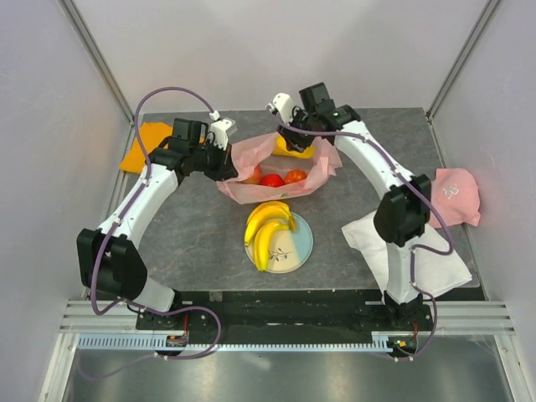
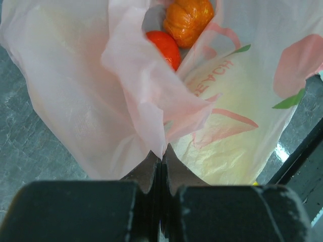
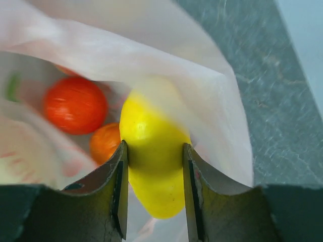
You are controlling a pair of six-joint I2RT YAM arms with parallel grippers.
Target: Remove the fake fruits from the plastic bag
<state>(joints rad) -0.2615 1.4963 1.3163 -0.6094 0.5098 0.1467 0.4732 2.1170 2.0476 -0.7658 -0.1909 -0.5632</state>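
The pink plastic bag (image 1: 322,167) lies open at the middle back of the table. My left gripper (image 1: 228,165) is shut on a fold of the bag's left rim (image 2: 151,101), pinched between its fingertips (image 2: 161,154). My right gripper (image 3: 154,147) reaches into the bag from the far side, both fingers pressed against a yellow fruit (image 3: 151,191) (image 1: 295,152). A red fruit (image 3: 75,104) (image 1: 270,180) and an orange one (image 3: 104,142) (image 1: 295,176) lie deeper inside. A ribbed orange fruit (image 2: 188,20) shows in the left wrist view. The banana bunch (image 1: 268,226) rests on a plate (image 1: 303,244).
A folded orange cloth (image 1: 144,144) lies at the back left. A pink cap (image 1: 456,194) sits at the right edge, partly on a white cloth (image 1: 435,264). The plate stands just in front of the bag.
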